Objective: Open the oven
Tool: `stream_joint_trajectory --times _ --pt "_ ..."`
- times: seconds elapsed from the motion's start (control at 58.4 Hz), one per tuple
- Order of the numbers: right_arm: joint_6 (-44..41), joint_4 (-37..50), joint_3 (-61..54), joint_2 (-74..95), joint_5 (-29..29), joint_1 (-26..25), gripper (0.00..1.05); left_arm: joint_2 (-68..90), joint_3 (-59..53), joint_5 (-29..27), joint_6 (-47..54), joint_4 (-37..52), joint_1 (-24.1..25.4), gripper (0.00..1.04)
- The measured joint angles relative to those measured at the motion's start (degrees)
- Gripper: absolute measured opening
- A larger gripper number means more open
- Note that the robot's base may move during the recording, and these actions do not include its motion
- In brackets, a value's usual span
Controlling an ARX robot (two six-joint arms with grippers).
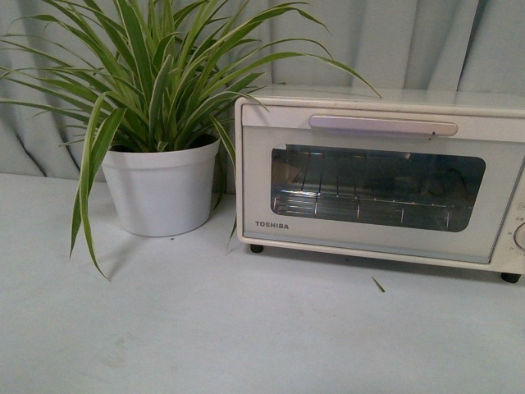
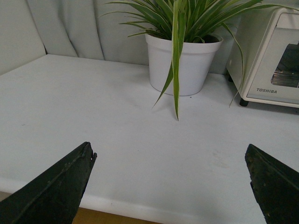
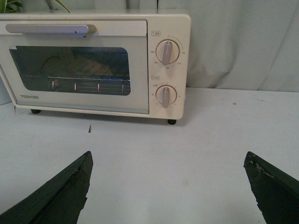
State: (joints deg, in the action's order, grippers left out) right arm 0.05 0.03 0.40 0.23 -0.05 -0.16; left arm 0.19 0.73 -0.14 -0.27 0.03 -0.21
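The cream-white TOSHIBA oven (image 1: 369,213) stands at the right of the white table, its glass door shut and upright. A long bar handle (image 1: 383,125) runs across the top of the door, and a wire rack shows behind the window. In the right wrist view the oven (image 3: 93,65) sits ahead, with my right gripper (image 3: 168,158) open over bare table well short of it. My left gripper (image 2: 170,151) is open too, near the table's front edge, and the oven's corner (image 2: 268,56) lies far off to its side. Neither arm shows in the front view.
A spider plant in a white pot (image 1: 160,189) stands just left of the oven, long leaves drooping toward the table. Two knobs (image 3: 167,51) sit on the oven's right panel. A grey curtain hangs behind. A small leaf scrap (image 1: 378,285) lies before the oven.
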Motion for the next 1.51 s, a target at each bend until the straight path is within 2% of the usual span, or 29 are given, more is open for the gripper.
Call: stream_joint_trajectory --times 0.582,0.616,0.651,0.702,0.771,0.873,1.079,1.301,1.507 --pt "0.0 0.0 0.0 0.0 0.0 0.0 0.95 0.0 0.0 0.0 0.0 0.0 0.0 0.98" --pt "0.0 0.0 0.0 0.0 0.0 0.0 0.95 0.4 0.1 -2.4 -0.6 -0.5 -0.8 0.98" --pt "0.0 0.0 0.0 0.0 0.0 0.0 0.95 1.8 0.4 -9.0 -2.7 -1.7 -3.0 0.98" --pt "0.0 0.0 0.0 0.0 0.0 0.0 0.95 4.7 0.9 -15.4 -6.1 -2.3 -5.9 0.98" --pt "0.0 0.0 0.0 0.0 0.0 0.0 0.95 10.0 2.5 -19.7 -11.7 -1.2 -11.4 0.98" --pt "0.0 0.0 0.0 0.0 0.0 0.0 0.95 21.3 6.8 -17.7 -23.2 3.6 -18.2 0.98" --pt "0.0 0.0 0.0 0.0 0.0 0.0 0.95 48.0 14.7 -11.7 -42.6 16.2 -22.2 0.98" --pt "0.0 0.0 0.0 0.0 0.0 0.0 0.95 72.5 23.0 -8.4 -51.5 26.9 -24.3 0.98" --pt "0.0 0.0 0.0 0.0 0.0 0.0 0.95 84.2 29.2 -8.4 -54.1 29.2 -26.0 0.98"
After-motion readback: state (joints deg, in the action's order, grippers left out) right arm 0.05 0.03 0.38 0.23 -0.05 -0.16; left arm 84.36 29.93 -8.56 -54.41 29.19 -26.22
